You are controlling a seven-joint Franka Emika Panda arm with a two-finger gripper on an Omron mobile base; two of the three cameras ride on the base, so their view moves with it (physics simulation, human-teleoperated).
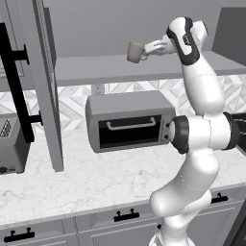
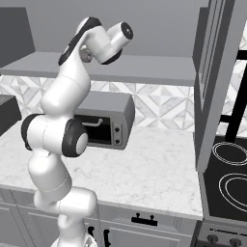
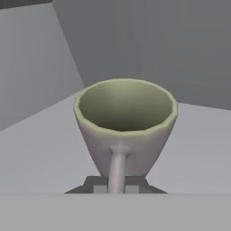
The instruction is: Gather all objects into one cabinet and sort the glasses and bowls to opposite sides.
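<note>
Gripper point(image 3: 115, 187) clamped narrow on handle of grey mug point(image 3: 124, 124), over pale grey shelf point(image 1: 96, 67). Judged rigid, light, glazed-slippery; handle suits the hold.

left base: sitting behind-left, facing the oven point(image 1: 129, 120)
right base: behind-right, sharing it
hand: hovering right up against the mug point(image 3: 125, 126)

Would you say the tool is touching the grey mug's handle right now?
Touching. In the hand view the tool is shut on the grey mug, its tips pressed against both sides of the handle.
</note>
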